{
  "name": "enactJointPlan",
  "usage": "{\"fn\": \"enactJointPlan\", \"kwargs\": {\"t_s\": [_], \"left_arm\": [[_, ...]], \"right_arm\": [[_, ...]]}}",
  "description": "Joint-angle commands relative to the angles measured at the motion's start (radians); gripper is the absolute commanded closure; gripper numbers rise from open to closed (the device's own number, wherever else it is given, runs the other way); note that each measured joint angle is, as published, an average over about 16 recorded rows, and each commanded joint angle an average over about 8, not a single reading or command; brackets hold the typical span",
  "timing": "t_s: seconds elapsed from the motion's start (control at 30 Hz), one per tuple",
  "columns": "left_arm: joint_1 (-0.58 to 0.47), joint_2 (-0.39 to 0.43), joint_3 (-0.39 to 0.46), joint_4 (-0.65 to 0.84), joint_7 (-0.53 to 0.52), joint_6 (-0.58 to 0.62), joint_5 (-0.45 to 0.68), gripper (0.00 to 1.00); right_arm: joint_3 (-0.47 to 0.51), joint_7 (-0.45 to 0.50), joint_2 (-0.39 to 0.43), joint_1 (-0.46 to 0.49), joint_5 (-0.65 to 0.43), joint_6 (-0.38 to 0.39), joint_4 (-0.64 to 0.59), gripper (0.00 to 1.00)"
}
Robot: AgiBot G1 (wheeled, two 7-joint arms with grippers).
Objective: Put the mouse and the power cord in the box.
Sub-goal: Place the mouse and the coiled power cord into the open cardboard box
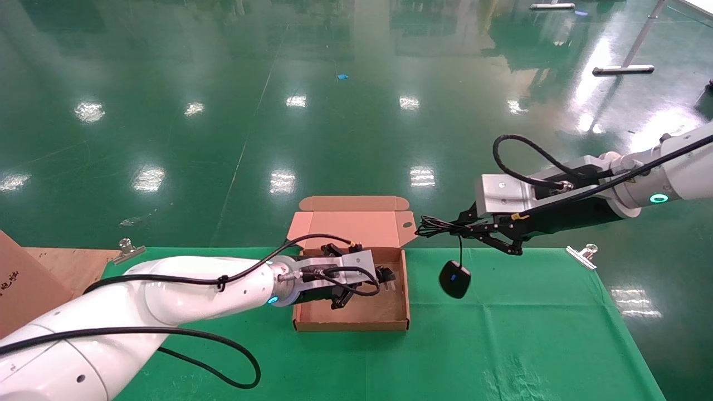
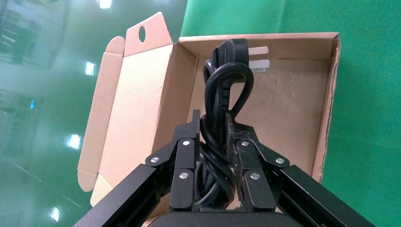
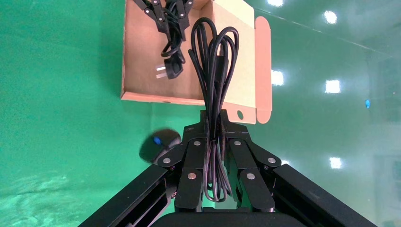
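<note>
The box (image 1: 351,326) lies open on the green cloth, its flap lid (image 1: 351,223) standing at the far side. My left gripper (image 1: 362,283) is inside the box, shut on the coiled power cord (image 2: 227,80), whose pronged plug (image 2: 234,49) points at the box's right wall. My right gripper (image 1: 468,227) hovers in the air just right of the lid. It is shut on the mouse's thin bundled cable (image 3: 215,52). The mouse (image 1: 454,279) dangles below on its cable, above the cloth and outside the box's right wall.
A large brown carton (image 1: 22,284) stands at the left edge beside a wooden board (image 1: 72,264). Metal clips (image 1: 127,248) (image 1: 582,253) hold the green cloth (image 1: 529,334) at the far corners. Beyond the table's far edge is shiny green floor.
</note>
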Motion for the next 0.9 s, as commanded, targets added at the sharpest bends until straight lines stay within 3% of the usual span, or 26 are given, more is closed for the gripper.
{"fn": "enactJointPlan", "kwargs": {"t_s": [0.03,0.37,0.57,0.7,0.9], "left_arm": [[-0.004,0.000,0.013,0.006,0.011,-0.004,-0.022,0.00],[-0.020,-0.002,0.059,0.013,0.048,-0.011,-0.116,0.00],[-0.049,-0.034,0.024,0.001,0.127,0.050,-0.224,0.00],[-0.051,-0.117,-0.036,-0.031,0.214,0.136,-0.322,0.00],[-0.001,-0.318,-0.125,-0.152,0.314,0.248,-0.455,0.00]], "right_arm": [[0.001,-0.006,-0.003,0.003,0.001,0.002,-0.013,1.00],[0.000,-0.019,-0.025,0.020,0.005,-0.005,-0.043,1.00],[-0.002,-0.009,-0.049,0.032,0.006,-0.012,-0.039,1.00],[-0.004,0.005,-0.075,0.037,0.005,-0.011,-0.031,1.00],[-0.010,0.035,-0.138,0.030,0.002,0.016,-0.007,1.00]]}}
